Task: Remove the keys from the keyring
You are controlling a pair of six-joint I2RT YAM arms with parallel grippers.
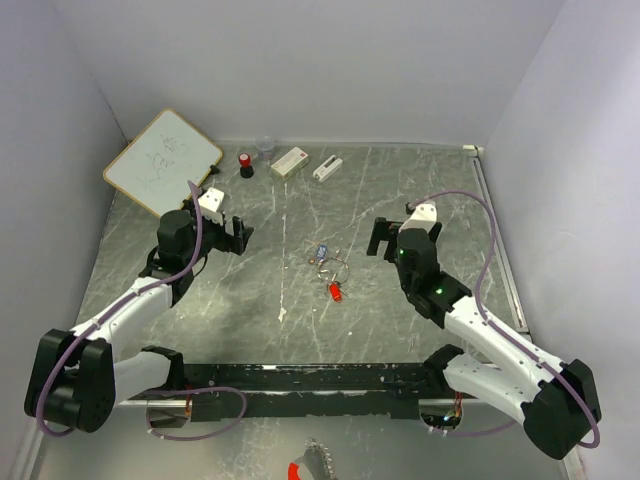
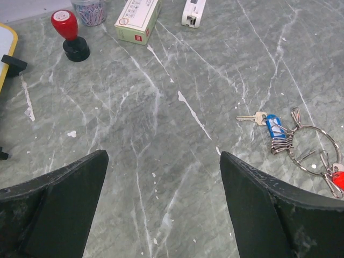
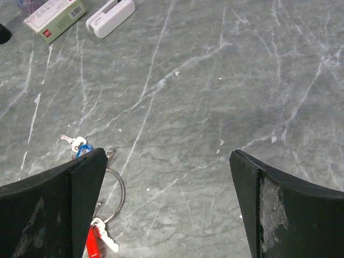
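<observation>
The keyring (image 1: 331, 267) lies flat on the grey table between my two arms, a thin silvery wire ring. The blue key (image 1: 322, 253) sits at its far side and the red key (image 1: 335, 292) at its near side, both on the ring. In the left wrist view the keyring (image 2: 317, 148) lies at the right with the blue key (image 2: 273, 126) and a sliver of the red key (image 2: 338, 179). In the right wrist view the keyring (image 3: 119, 192), red key (image 3: 93, 243) and blue key (image 3: 81, 150) lie beside my left finger. My left gripper (image 1: 238, 235) and right gripper (image 1: 380, 238) are open and empty.
At the back stand a small whiteboard (image 1: 162, 161), a red-capped black stamp (image 1: 245, 165), a clear cup (image 1: 265, 148), a white-green box (image 1: 289, 162) and a white stapler-like item (image 1: 327, 168). White walls enclose the table on three sides.
</observation>
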